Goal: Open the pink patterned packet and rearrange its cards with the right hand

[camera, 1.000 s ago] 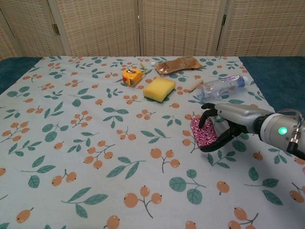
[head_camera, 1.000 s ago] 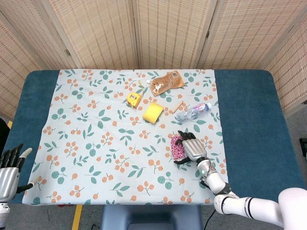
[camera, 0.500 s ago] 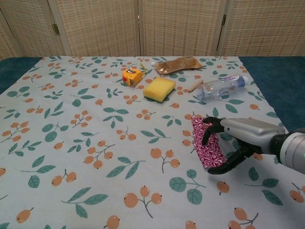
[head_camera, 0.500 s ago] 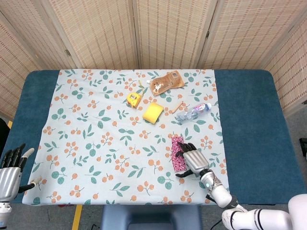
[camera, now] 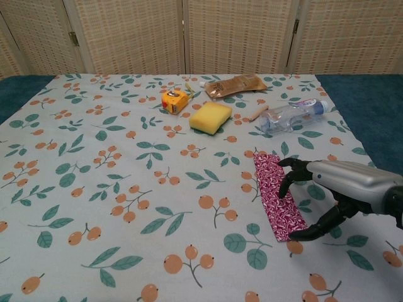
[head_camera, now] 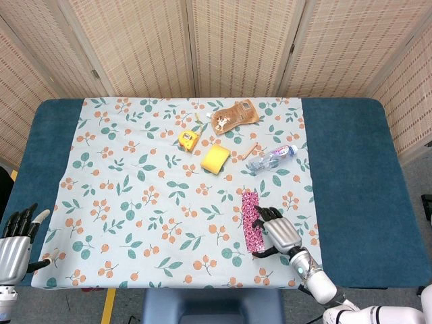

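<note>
The pink patterned packet lies flat on the floral cloth as a long strip, right of centre and running towards the near edge. My right hand is just to its right. The dark fingertips curl down onto the strip's right edge, and the thumb reaches to its near corner. The hand grips nothing. My left hand hangs beyond the table's near left corner with its fingers apart and nothing in it. Only the head view shows it.
Behind the packet lie a water bottle, a yellow sponge, a yellow tape measure, a brown pouch and a small wooden stick.
The packet has stretched out from a short folded bundle into a long flat strip. My right hand has drawn back towards the near edge along it. The left hand has barely moved.
</note>
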Controlling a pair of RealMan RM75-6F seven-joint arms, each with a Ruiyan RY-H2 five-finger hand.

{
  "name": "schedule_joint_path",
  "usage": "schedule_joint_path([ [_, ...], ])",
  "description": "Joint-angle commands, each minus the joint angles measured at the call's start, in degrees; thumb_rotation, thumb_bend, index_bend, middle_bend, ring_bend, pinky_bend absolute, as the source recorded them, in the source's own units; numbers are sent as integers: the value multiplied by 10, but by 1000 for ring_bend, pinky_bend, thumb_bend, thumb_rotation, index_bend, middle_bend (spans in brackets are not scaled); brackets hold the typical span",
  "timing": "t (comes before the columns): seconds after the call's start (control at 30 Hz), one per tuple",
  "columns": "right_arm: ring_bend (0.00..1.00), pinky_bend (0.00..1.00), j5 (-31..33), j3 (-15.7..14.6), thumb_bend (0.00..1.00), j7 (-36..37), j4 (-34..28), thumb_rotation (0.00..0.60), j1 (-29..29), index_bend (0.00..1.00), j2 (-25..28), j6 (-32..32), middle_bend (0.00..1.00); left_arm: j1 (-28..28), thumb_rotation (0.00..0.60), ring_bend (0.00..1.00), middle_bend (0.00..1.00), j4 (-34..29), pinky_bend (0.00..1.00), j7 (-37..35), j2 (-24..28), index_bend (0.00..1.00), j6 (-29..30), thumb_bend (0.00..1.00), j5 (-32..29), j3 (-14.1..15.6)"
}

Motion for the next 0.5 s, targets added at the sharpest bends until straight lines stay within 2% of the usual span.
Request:
schedule_joint_path([
  [0.03, 0, 0, 5, 5, 145, -3, 8, 392, 2, 304, -4, -5, 0, 1, 600, 30, 0, 0, 0, -1, 0, 168, 1, 258, 0, 0],
  [0.3, 0, 0, 10, 1, 144, -19, 15, 393, 2, 303, -13, -17, 0, 4, 600, 30, 0, 2, 0, -4, 1, 168, 3, 258, -2, 1],
  [0.5, 0, 0, -4, -14, 144, -24, -6, 392, -7, 306, -2, -12, 0, 3, 600, 30, 0, 4, 0, -5, -2, 168, 3, 258, 1, 1],
])
